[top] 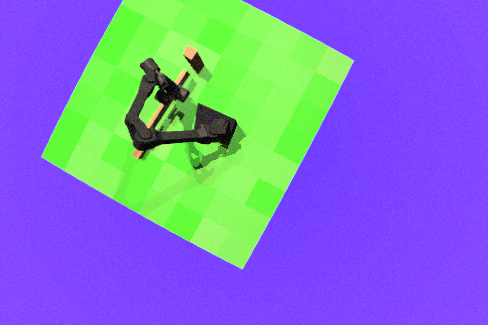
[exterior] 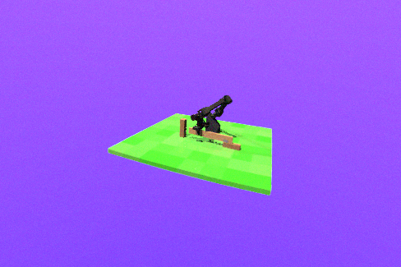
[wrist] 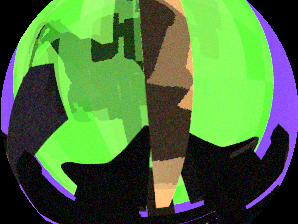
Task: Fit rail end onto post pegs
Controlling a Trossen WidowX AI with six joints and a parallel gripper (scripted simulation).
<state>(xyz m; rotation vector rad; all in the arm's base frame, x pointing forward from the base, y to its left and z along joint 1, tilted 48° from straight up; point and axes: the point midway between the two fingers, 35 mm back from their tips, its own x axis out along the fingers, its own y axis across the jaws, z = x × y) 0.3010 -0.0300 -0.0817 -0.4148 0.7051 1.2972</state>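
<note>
The wooden rail (top: 156, 115) (exterior: 218, 135) (wrist: 170, 120) runs from the footboard block (exterior: 234, 146) toward the short upright post (top: 190, 52) (exterior: 182, 127). Its near part is raised off the table, with shadow under it in the exterior view. A small gap shows between its near end and the post. The far end is at the block's bracket; the exact seating is too small to tell. My gripper (top: 174, 94) (exterior: 198, 131) (wrist: 158, 128) is shut on the rail close to its near end, one finger on each side. The pegs and the rail's holes cannot be made out.
The arm's base (top: 216, 126) stands on the green checkered table (top: 260, 124) (exterior: 164, 155), to one side of the rail. The arm's elbow passes over the rail near the block in the top view. The dark base also shows at the left of the wrist view.
</note>
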